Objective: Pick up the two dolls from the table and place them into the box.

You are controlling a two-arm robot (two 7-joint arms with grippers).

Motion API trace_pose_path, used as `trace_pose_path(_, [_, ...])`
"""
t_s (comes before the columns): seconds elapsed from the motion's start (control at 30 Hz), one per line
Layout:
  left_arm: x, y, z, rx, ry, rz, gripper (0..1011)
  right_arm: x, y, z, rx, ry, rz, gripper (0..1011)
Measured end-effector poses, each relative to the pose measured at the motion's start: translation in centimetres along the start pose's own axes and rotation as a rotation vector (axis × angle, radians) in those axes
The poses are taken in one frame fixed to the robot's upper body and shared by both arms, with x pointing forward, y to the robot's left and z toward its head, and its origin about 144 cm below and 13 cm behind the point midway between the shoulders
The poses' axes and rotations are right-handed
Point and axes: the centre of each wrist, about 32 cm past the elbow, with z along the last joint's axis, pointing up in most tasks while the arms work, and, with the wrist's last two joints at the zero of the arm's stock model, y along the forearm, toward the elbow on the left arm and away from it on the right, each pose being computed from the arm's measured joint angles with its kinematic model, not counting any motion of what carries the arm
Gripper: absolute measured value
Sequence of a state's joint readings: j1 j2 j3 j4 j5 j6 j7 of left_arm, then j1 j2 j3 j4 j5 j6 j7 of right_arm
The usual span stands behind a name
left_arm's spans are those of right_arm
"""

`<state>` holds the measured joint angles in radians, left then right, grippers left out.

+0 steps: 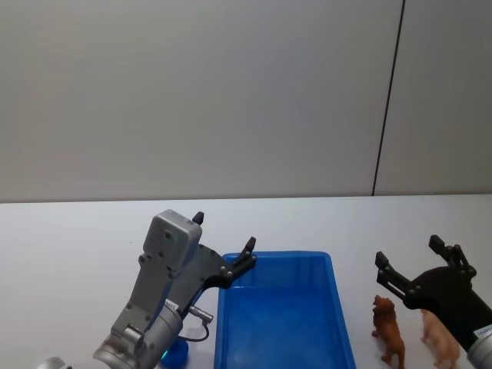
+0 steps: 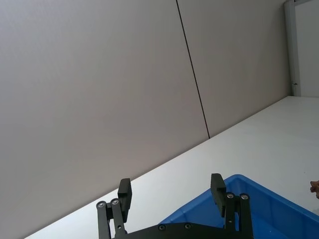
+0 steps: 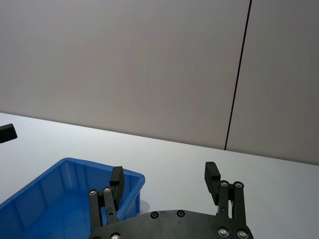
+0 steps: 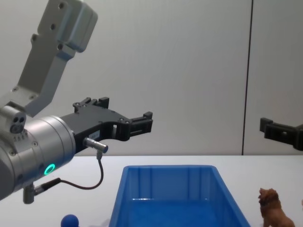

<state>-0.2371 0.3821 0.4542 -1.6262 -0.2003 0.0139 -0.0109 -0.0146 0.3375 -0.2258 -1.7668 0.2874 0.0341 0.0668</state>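
The blue box [image 1: 292,254] sits on the white table [image 1: 77,238] at front centre, with nothing visible in the part of its inside that shows. Just right of it stand the two dolls, a brown shaggy one [image 1: 388,329] and a pale pink one [image 1: 440,337] beside it. My right gripper [image 1: 408,250] hangs open above and just behind them. Over the box's far left corner my left gripper [image 1: 224,231] hovers open and holds nothing. The chest view shows the box [image 4: 168,168], the brown doll [image 4: 272,208], the left gripper [image 4: 144,124] and the right gripper [image 4: 267,127]. Each wrist view shows its own open gripper [image 2: 171,189] [image 3: 164,175] and part of the box [image 2: 259,199] [image 3: 50,194].
A small blue ball [image 1: 175,354] lies on the table left of the box, under my left arm; it also appears in the chest view [image 4: 70,221]. A plain grey wall with a dark vertical seam [image 1: 388,100] rises behind the table.
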Motion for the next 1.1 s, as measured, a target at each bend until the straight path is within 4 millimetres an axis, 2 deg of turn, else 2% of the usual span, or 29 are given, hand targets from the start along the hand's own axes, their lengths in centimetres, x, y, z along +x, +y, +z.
trace_pose_path(1.1, [0.0,0.0,0.0,0.0,0.0,0.0,1001,0.48,-0.12,-0.04,-0.012,-0.003,-0.02,998])
